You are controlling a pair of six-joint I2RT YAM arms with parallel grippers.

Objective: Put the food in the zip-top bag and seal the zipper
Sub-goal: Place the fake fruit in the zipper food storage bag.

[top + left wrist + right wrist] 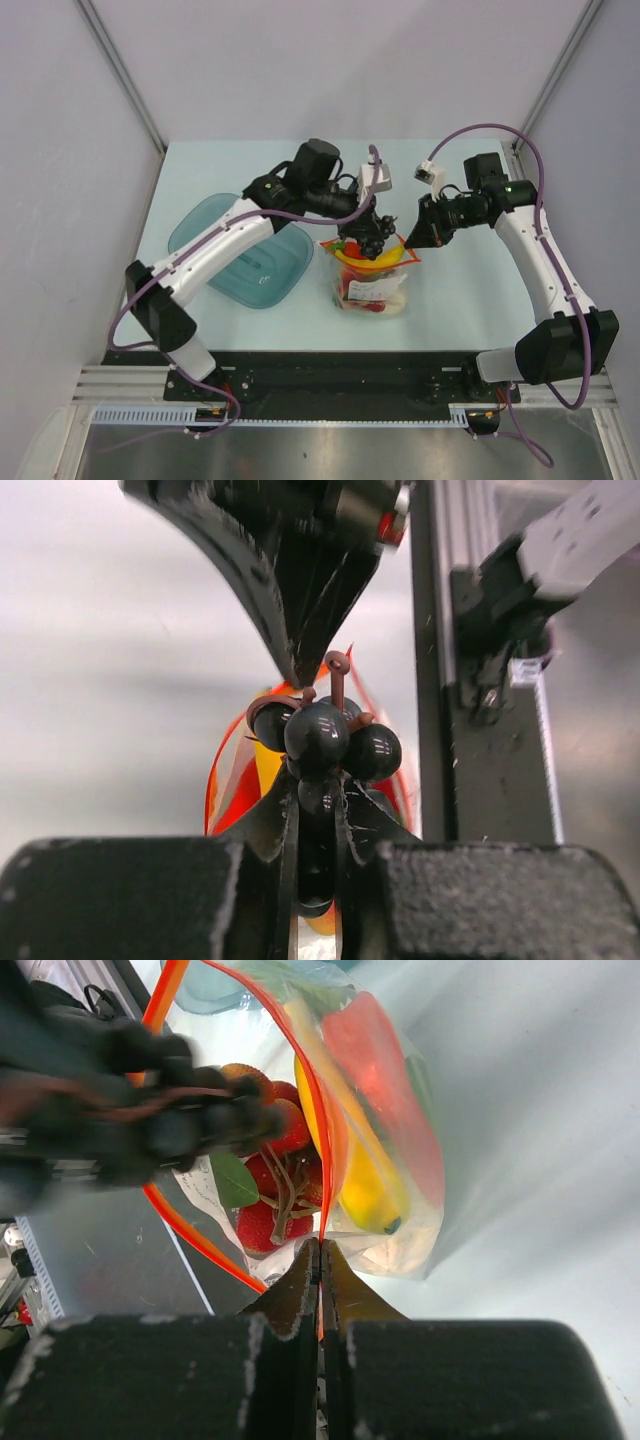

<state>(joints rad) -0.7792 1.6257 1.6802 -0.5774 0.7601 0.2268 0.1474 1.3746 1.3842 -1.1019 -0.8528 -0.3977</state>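
The clear zip-top bag [372, 288] stands at the table's middle, mouth up and held open. Its red-orange zipper [322, 1120] loops around the mouth. Inside show the yellow banana [362, 1182], the red-orange pepper [385, 1080] and the red berry cluster [268, 1215]; something pale lies at the bottom. My left gripper [368, 238] is shut on the dark grape bunch [325, 742] right over the mouth. My right gripper [414, 240] is shut on the zipper rim at the bag's right side; in the right wrist view its tips [320, 1255] pinch the strip.
The translucent teal bowl [240, 255] sits left of the bag, under my left arm. White walls stand on three sides. A black rail [330, 375] runs along the near edge.
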